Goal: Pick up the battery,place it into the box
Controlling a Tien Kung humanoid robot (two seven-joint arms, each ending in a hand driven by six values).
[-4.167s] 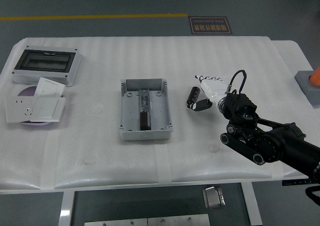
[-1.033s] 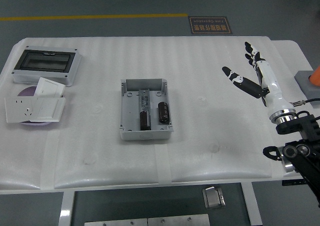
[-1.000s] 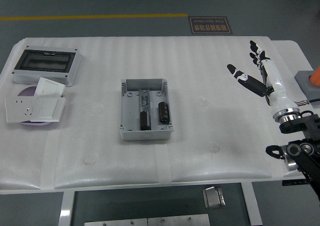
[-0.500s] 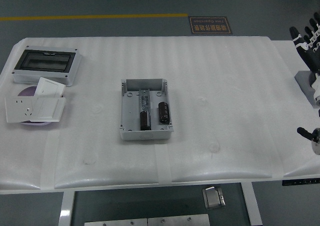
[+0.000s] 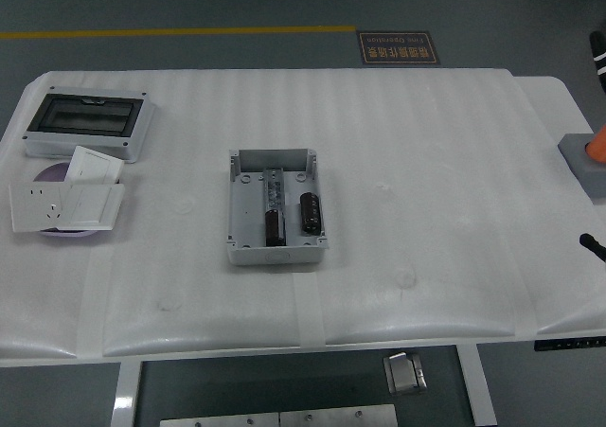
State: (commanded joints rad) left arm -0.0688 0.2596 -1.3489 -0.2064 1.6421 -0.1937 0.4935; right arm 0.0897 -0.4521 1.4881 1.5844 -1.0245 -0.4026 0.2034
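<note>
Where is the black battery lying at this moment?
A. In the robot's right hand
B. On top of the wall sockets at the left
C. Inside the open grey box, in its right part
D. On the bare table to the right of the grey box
C: the battery lies inside the open grey box, right of its centre rail, with no hand touching it.

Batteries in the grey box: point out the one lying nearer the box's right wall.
It is the black battery, beside the right wall of the grey box. The other battery lies at the central rail, further left and slightly nearer the front.
</note>
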